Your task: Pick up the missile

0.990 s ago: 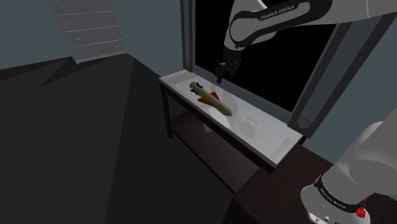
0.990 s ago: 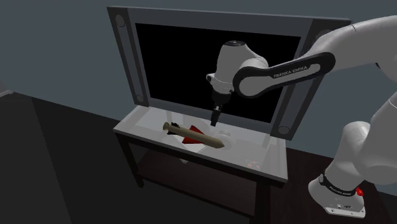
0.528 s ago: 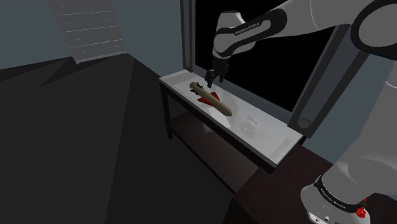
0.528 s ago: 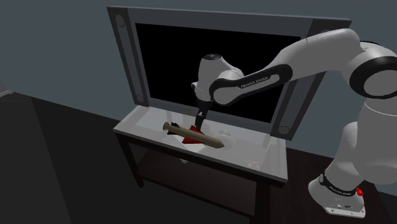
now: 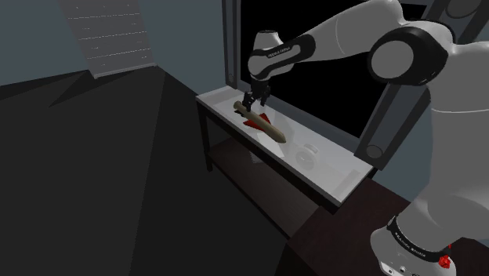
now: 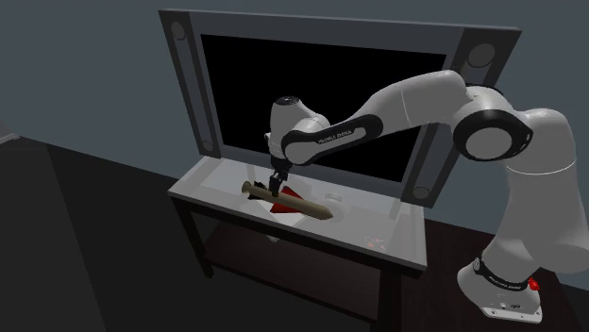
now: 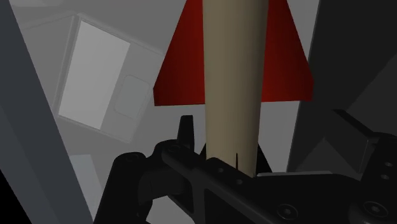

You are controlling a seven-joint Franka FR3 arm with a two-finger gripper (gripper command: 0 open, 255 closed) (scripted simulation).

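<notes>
The missile (image 5: 262,124) has a tan body and red fins and lies flat on the white table top (image 5: 337,176). In the second exterior view the missile (image 6: 288,200) points toward that view's right. My black gripper (image 5: 249,104) hangs just over its tail half, close above the fins (image 6: 279,206). The gripper (image 6: 275,181) comes down from the arm's wrist. In the wrist view the tan body (image 7: 232,83) runs between my fingers (image 7: 186,130), which stand apart and do not clasp it, so the gripper (image 7: 270,133) is open.
A big dark-framed black screen (image 6: 321,85) with round speakers stands right behind the table. A pale bowl-like thing (image 5: 307,154) sits beyond the missile's nose. A dark lower shelf (image 6: 283,250) runs under the top. The stand (image 6: 500,288) is at the right.
The arm has swung toward the shoulder view's left and come down, from beside the missile's middle to just over its finned tail half. The missile has not moved.
</notes>
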